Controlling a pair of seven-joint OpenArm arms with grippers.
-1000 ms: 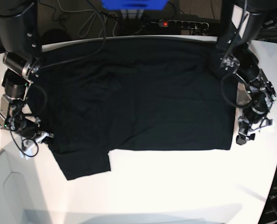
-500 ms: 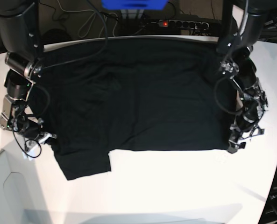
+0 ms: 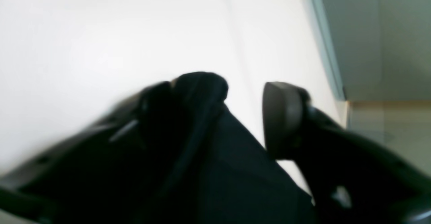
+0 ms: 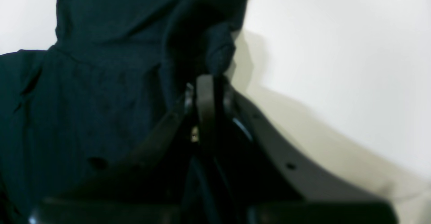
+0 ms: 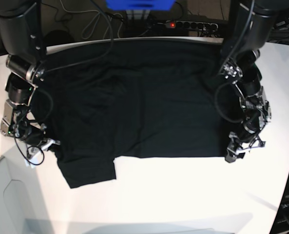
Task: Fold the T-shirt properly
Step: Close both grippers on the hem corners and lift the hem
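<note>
The black T-shirt [image 5: 149,102] lies spread plain side up on the white table [image 5: 183,195], one sleeve hanging toward the front left. My left gripper [image 5: 234,152] is at the shirt's front right corner. In the left wrist view the left gripper [image 3: 219,96] is open: bunched T-shirt [image 3: 202,89] cloth rests against one finger, and the other finger's pad [image 3: 279,116] stands apart from it. My right gripper [image 5: 47,145] is at the shirt's left edge. The right wrist view shows the right gripper [image 4: 208,82] shut on a fold of the T-shirt [image 4: 101,82].
A power strip [image 5: 188,24] with cables and a blue object [image 5: 139,4] sit behind the table's far edge. The table's edge [image 3: 323,42] runs close beside the left gripper. A grey panel [image 5: 17,204] lies at the front left.
My left gripper has moved inward along the table onto the shirt's front right corner, and its jaws have narrowed. The right gripper has hardly moved.
</note>
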